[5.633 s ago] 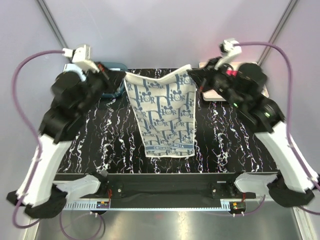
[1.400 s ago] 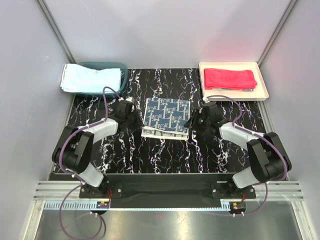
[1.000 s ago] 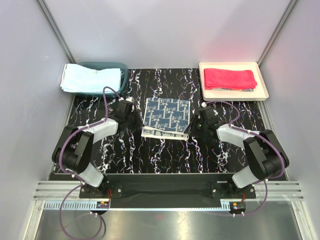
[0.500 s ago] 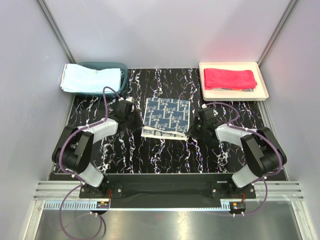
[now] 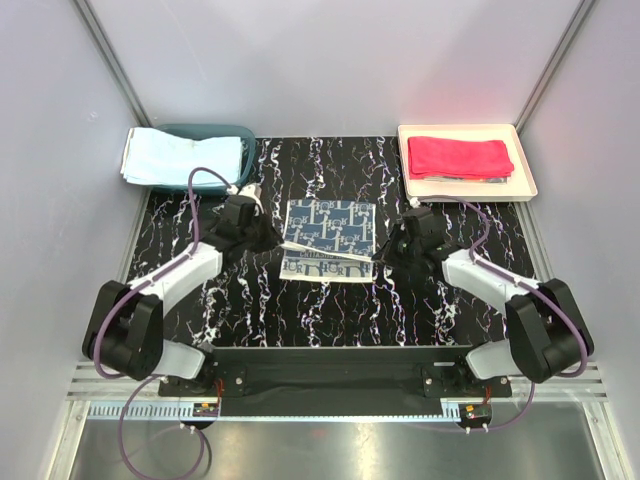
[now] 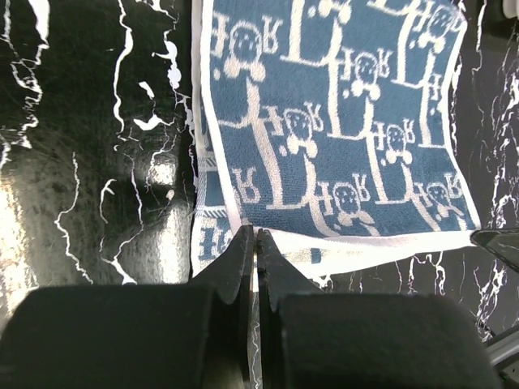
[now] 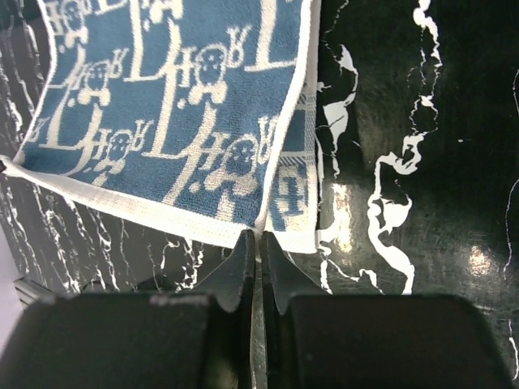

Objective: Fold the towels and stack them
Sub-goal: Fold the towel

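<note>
A blue patterned towel [image 5: 328, 228] with pale marks lies folded at the middle of the black marbled table. My left gripper [image 5: 274, 242] is shut on the near left corner of its top layer, on the white hem [image 6: 255, 235]. My right gripper [image 5: 383, 253] is shut on the near right corner [image 7: 259, 233]. The top layer [image 6: 340, 121] [image 7: 162, 105] is lifted a little off the lower layer [image 7: 293, 190]. A light blue towel [image 5: 180, 158] lies over the teal basket at the far left. A red-pink towel [image 5: 458, 156] lies folded in the cream tray.
The teal basket [image 5: 240, 133] stands at the far left corner and the cream tray [image 5: 525, 170] at the far right corner. Grey walls close in the table on three sides. The arm bases sit at the near edge.
Both grippers have closed on the near corners of the patterned towel's top layer and raised that edge. Both arms have come down toward the table. The other towels have not moved.
</note>
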You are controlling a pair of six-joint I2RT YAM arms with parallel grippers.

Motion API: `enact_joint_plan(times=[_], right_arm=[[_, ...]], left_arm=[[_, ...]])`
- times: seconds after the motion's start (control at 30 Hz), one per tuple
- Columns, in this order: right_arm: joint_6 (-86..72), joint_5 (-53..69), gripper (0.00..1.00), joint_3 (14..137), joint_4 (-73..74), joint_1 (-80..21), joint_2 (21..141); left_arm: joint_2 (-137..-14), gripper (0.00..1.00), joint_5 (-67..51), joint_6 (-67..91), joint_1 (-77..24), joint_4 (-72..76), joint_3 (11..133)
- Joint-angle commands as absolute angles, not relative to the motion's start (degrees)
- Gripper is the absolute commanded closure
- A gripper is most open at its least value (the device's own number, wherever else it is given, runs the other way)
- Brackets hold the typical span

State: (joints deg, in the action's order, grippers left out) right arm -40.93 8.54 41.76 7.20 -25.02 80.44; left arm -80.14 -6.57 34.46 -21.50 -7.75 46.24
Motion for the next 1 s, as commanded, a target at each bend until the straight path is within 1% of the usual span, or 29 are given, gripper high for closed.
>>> enact_joint_plan(times=[0.0, 0.17, 0.43, 0.5, 0.57, 0.6, 0.63, 0.67, 0.7, 0.83, 0.9, 0.97], right_arm=[[-40.69, 8.26, 0.99, 43.24, 8.97, -25.75, 78.4], [-41.22, 8.7, 0.99, 40.88, 7.04, -26.45, 79.1], [-43.42, 11.07, 0.98, 36.3, 0.62, -27.6, 84.28], [-43.51, 10.99, 0.95, 35.86, -1.39, -27.77, 85.33], [-43.42, 10.99, 0.92, 35.42, -1.67, -27.86, 85.6], [-43.42, 10.99, 0.9, 35.25, -1.93, -27.95, 85.26], [-43.33, 10.99, 0.88, 35.16, -2.02, -27.95, 85.25], [-43.24, 10.73, 0.83, 34.9, -1.59, -27.95, 84.91], [-43.07, 10.64, 0.81, 34.89, -1.23, -27.95, 84.21], [-42.54, 10.02, 0.77, 34.19, -0.35, -27.86, 81.92], [-42.1, 9.23, 0.76, 33.84, -0.35, -27.86, 80.87], [-41.58, 8.79, 0.76, 33.84, 2.72, -27.95, 79.55]], left_arm=[[-77.08, 1.0, -4.4, 33.22, -21.62, -8.44, 46.15], [-77.08, 1.0, -4.48, 33.66, -21.97, -7.3, 42.81], [-80.59, 1.0, -5.1, 35.24, -24.26, -1.5, 35.87], [-81.56, 1.0, -5.19, 35.68, -24.96, -0.44, 35.07], [-81.83, 0.91, -5.19, 35.95, -25.31, -0.18, 34.19], [-81.65, 0.84, -5.1, 36.21, -25.31, -0.09, 33.93], [-81.3, 0.81, -5.1, 36.21, -25.31, -0.09, 33.75], [-80.34, 0.78, -4.75, 36.21, -25.31, -0.7, 33.49], [-79.72, 0.74, -4.57, 36.21, -25.4, -1.14, 33.49], [-75.86, 0.69, -3.08, 36.12, -25.31, -4.47, 33.84], [-72.79, 0.62, -2.11, 36.47, -25.31, -6.24, 33.75], [-71.2, 0.59, -1.76, 36.56, -25.31, -7.72, 33.92]])
